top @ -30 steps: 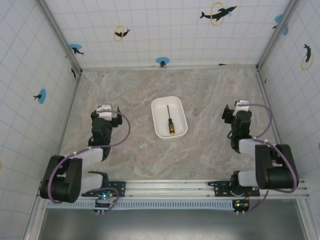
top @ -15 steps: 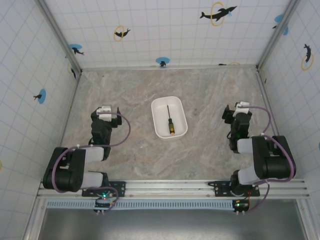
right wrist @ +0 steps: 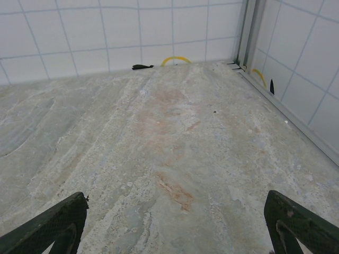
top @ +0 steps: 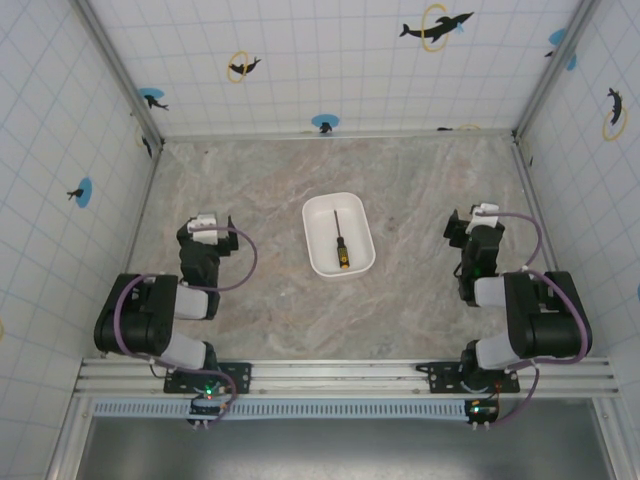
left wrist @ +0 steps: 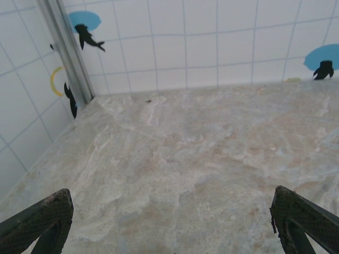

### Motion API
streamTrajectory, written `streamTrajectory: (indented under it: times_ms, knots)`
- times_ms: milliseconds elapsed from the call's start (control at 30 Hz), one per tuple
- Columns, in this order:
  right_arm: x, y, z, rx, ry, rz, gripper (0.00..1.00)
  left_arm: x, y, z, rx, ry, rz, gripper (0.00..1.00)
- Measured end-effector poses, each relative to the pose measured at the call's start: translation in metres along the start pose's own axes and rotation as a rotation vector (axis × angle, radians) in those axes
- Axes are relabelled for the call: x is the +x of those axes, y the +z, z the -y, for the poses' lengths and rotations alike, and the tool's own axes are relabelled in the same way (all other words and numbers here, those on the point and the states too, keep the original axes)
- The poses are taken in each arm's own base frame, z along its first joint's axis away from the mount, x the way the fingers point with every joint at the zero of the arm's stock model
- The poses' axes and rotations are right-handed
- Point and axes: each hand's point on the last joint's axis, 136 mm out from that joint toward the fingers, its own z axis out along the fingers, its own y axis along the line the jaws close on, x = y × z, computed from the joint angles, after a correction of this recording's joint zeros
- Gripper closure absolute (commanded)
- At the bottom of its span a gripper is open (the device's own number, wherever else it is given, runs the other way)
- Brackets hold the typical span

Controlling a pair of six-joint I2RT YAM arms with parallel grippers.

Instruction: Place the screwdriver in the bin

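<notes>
The screwdriver lies lengthwise inside the white bin at the table's middle, its orange-yellow and black handle toward the near end. My left gripper rests low to the left of the bin, well apart from it. In the left wrist view it stands open over bare marble, its fingertips wide apart. My right gripper sits to the right of the bin, also apart. The right wrist view shows it open with nothing between the fingertips.
White tiled walls with dolphin stickers enclose the marble table on three sides. Metal corner posts stand at the back corners. Both arms are folded back near their bases along the front rail.
The left arm has folded further back toward its base, drawing its gripper slightly left and toward the front rail. The right arm settled slightly. Screwdriver and bin have not moved.
</notes>
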Motion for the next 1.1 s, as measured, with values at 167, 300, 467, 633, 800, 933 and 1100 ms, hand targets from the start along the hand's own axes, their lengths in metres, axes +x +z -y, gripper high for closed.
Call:
streamTrajectory:
  times_ms: [167,300,467,633,800,933,1100]
  knots:
    - [0.0,0.0,0.0,0.0,0.0,-0.002,0.07,0.001,0.005,-0.002,0.001,-0.016,-0.014,0.03]
    - [0.002,0.0,0.0,0.001,0.002,-0.007,0.01,-0.004,0.01,-0.012,-0.014,-0.041,-0.005,0.03]
    - [0.002,0.0,0.002,0.003,0.007,-0.008,0.01,-0.001,0.011,-0.01,-0.002,-0.044,-0.02,0.03]
    - [0.003,0.001,0.003,0.003,0.008,-0.011,0.01,0.001,0.01,-0.009,0.003,-0.043,-0.029,0.02]
    - [0.003,0.001,0.003,0.003,0.009,-0.011,0.01,0.001,0.01,-0.009,0.003,-0.043,-0.029,0.02]
    - [0.003,0.001,0.003,0.003,0.008,-0.011,0.01,0.001,0.01,-0.009,0.003,-0.043,-0.029,0.02]
    - [0.003,0.001,0.004,0.003,0.009,-0.011,0.01,0.001,0.01,-0.009,0.003,-0.043,-0.029,0.02]
